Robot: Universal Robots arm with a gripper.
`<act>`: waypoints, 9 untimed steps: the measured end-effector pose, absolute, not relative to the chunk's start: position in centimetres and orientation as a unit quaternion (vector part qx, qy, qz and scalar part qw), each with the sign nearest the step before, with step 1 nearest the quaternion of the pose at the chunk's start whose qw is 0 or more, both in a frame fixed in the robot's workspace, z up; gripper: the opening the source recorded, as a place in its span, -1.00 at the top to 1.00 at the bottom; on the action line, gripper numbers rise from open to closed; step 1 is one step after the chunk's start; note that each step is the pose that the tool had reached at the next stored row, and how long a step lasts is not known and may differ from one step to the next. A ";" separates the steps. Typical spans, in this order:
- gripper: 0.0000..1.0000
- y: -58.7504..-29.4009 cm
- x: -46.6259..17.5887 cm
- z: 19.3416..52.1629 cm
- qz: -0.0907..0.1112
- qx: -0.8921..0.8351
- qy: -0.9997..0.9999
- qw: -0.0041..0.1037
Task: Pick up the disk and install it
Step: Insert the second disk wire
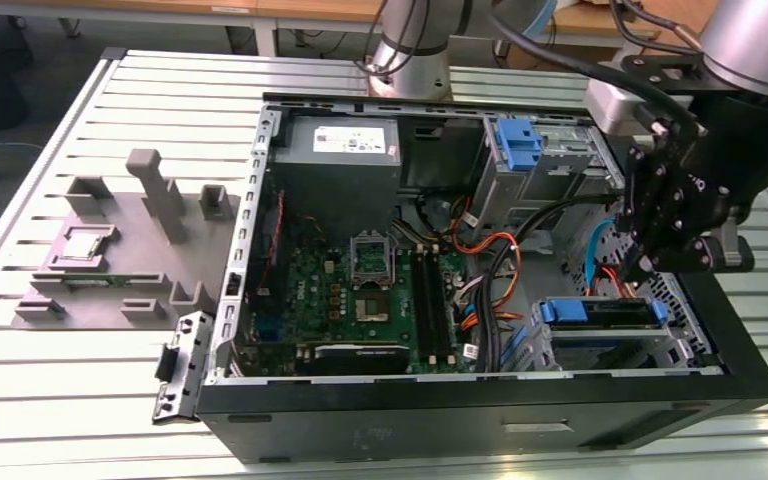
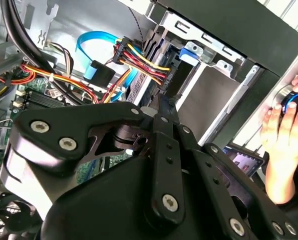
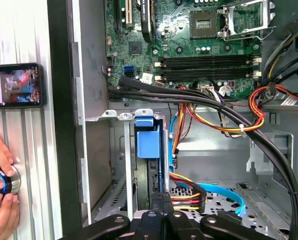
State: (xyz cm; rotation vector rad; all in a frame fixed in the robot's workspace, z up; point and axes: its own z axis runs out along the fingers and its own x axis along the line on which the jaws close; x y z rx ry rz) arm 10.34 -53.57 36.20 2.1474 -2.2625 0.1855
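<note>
One disk (image 1: 602,313) sits in the drive cage at the case's front corner, blue carrier tab (image 3: 149,142) facing up, directly below my gripper (image 1: 651,262); my jaws look pinched together with nothing between them, tips just above the carrier's edge beside the power plug. Judging it: dense, rigid, shock-sensitive, smooth metal, so take it by the blue carrier sides.

Slatted metal table (image 1: 37,400), wooden desks (image 1: 224,8)
</note>
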 end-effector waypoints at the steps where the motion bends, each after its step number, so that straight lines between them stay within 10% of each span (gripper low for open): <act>1: 0.80 -53.5 10.3 36.2 0.059 0.687 -0.724 0.008; 9: 0.80 -53.4 10.3 36.8 0.059 0.687 -0.724 0.008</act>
